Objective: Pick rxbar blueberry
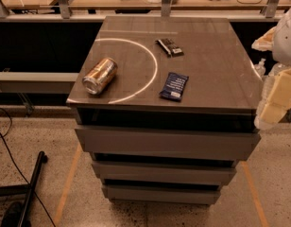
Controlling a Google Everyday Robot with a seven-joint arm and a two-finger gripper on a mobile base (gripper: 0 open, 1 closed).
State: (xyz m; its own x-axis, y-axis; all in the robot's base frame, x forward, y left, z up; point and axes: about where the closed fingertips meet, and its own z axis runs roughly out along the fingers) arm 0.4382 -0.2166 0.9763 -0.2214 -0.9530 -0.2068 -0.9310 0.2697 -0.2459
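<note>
The rxbar blueberry [174,86] is a flat dark blue wrapper with rows of white text. It lies on the grey cabinet top [216,65], near the front edge and a little right of centre. My gripper [276,98] shows as pale cream parts at the right edge of the view, just off the cabinet's right side. It is well to the right of the bar and holds nothing that I can see.
A gold can [100,75] lies on its side at the front left of the top. A smaller black wrapped bar [169,47] lies further back. The cabinet has several drawers [164,143]. Desks stand behind it, and cables and a black stand leg [32,183] lie on the floor at left.
</note>
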